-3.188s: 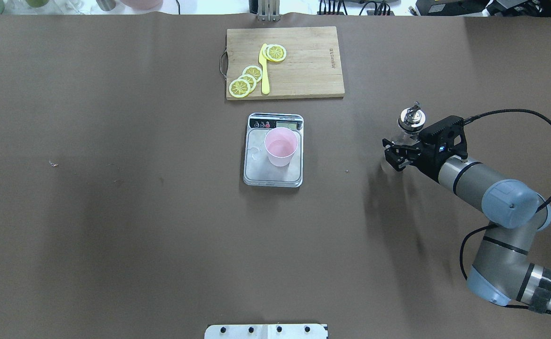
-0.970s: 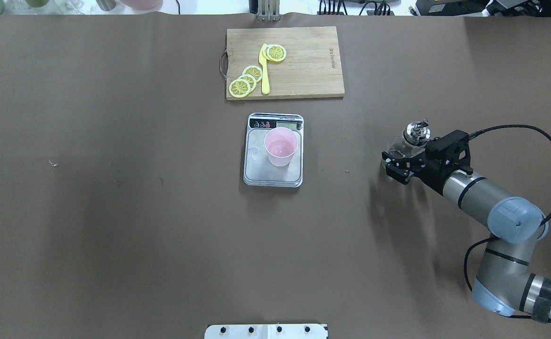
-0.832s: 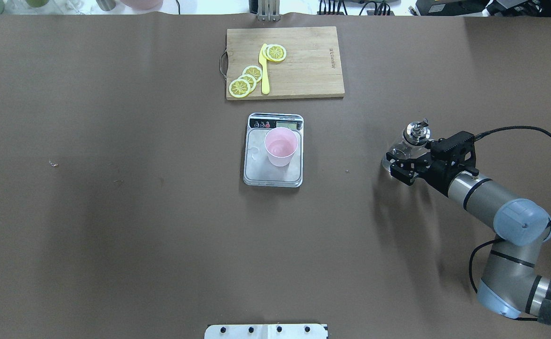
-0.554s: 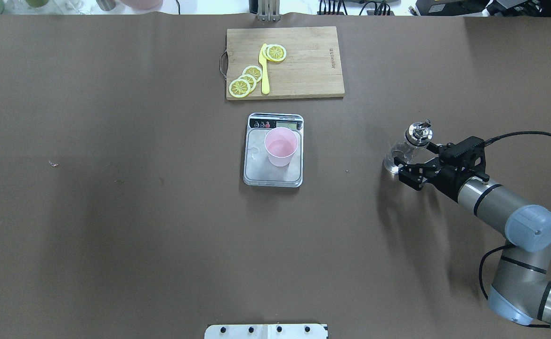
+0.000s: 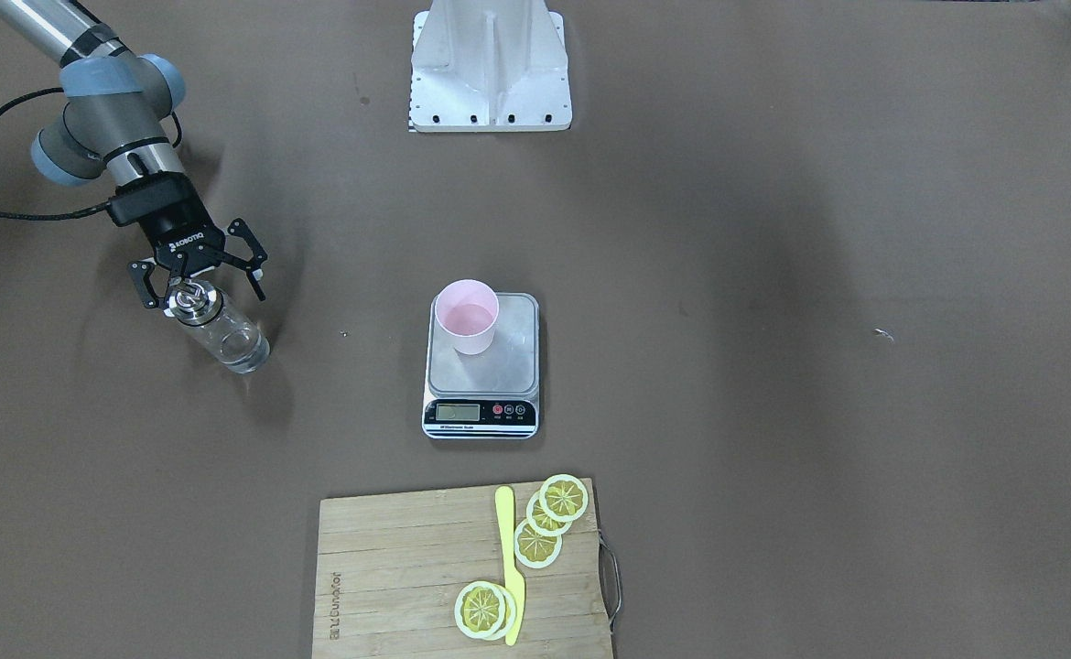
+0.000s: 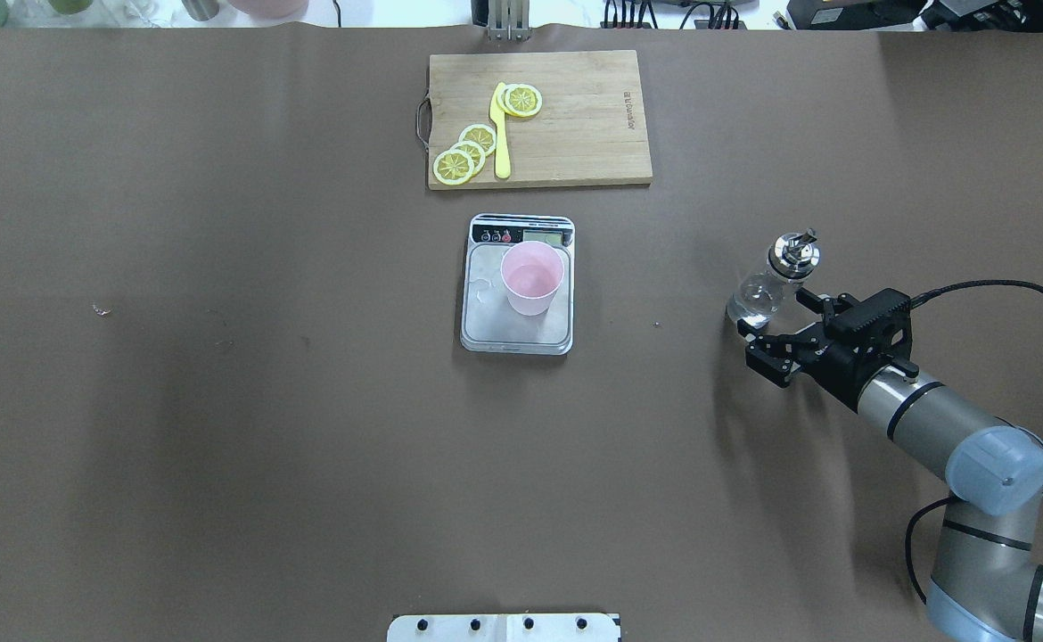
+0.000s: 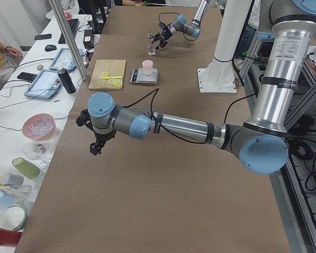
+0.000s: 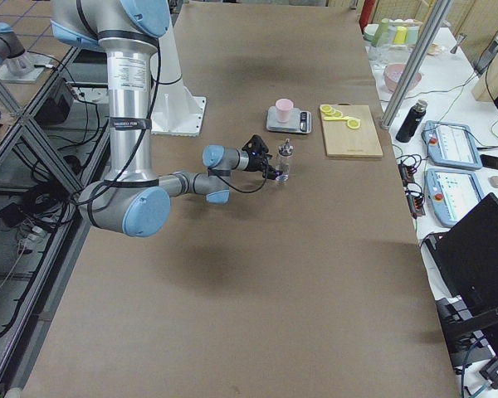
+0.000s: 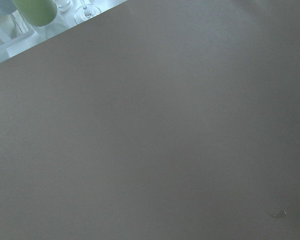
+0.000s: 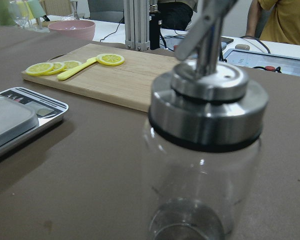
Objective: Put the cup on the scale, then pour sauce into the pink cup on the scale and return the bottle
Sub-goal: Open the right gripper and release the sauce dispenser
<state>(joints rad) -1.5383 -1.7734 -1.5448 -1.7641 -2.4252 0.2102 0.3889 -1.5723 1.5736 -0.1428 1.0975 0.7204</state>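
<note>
I have just let go of the bottle. A moment ago my right gripper was closed around it; now the arm has pulled back toward the robot and the bottle stands by itself on the table. It is upright, well off to the robot's right of the scale, and it looks clear and nearly empty.

The cup sits on the scale, away from the buttons. I cannot tell if there is sauce in it. I think the job is almost done: cup placed, bottle put back.

The right jaws are spread wide and hold nothing. The bottle is just past their tips, no longer between them, and it fills the right wrist view.

My left gripper hangs far from the scale on the other side. Its jaws stand open.
</note>
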